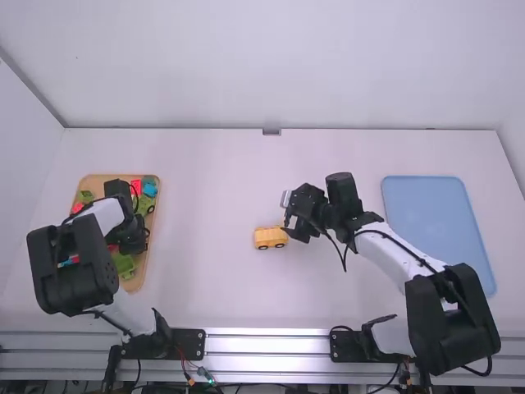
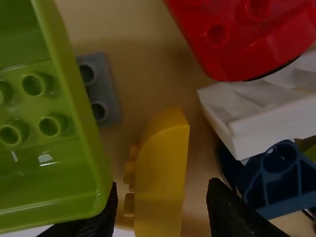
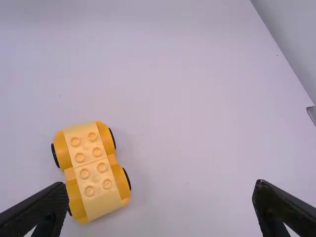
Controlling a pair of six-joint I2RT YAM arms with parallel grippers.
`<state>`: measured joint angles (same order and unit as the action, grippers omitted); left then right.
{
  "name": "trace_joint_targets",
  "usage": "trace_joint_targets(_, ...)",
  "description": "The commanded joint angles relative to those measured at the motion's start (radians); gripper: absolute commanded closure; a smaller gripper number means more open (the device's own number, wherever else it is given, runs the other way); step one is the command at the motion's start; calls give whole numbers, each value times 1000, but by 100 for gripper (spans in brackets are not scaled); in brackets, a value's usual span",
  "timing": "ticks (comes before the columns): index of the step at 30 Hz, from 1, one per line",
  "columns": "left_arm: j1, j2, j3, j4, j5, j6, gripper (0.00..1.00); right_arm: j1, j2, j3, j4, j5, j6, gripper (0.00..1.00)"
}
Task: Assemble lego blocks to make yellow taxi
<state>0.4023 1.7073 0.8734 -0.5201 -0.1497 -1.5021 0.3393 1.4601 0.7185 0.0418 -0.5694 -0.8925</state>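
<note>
In the high view my left gripper [image 1: 131,238] is low over the wooden tray of blocks at the left. The left wrist view shows that gripper [image 2: 162,202] open, its fingers on either side of a yellow curved block [image 2: 163,173] lying on its side in the tray. A yellow wheeled car base [image 1: 271,238] stands on the middle of the table. Just right of it is my right gripper [image 1: 294,217]. In the right wrist view that gripper [image 3: 160,202] is wide open with nothing between its fingers, and the car base [image 3: 91,170] shows studs on top.
The tray [image 1: 152,222] also holds several blocks: a green one [image 2: 44,128], a grey one [image 2: 106,94], a red one [image 2: 247,34], a white one [image 2: 261,108] and a dark blue one [image 2: 281,180] crowd around the left gripper. A blue flat tray [image 1: 435,222] lies at the right.
</note>
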Motion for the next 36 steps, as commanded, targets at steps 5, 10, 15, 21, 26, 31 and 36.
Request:
trace_joint_targets(5,-4,13,-45,32,3,7,52,2,-14,1,-3,-14,6,2)
trace_joint_targets(10,1,13,-47,33,8,7,60,2,-14,1,-3,-14,6,2)
trace_joint_targets(15,-3,13,-40,31,20,8,77,2,-14,1,-2,-29,6,2)
trace_joint_targets(21,-3,13,-38,28,25,8,79,2,-14,1,-2,-36,6,2)
trace_joint_targets(26,-2,12,-16,-5,-12,11,77,2,-14,1,0,-36,7,2)
trace_joint_targets(31,-4,-30,87,-70,-52,181,80,2,-14,1,8,-71,7,2)
trace_joint_targets(36,-12,-98,151,-75,-50,351,81,2,-14,1,111,-114,221,2)
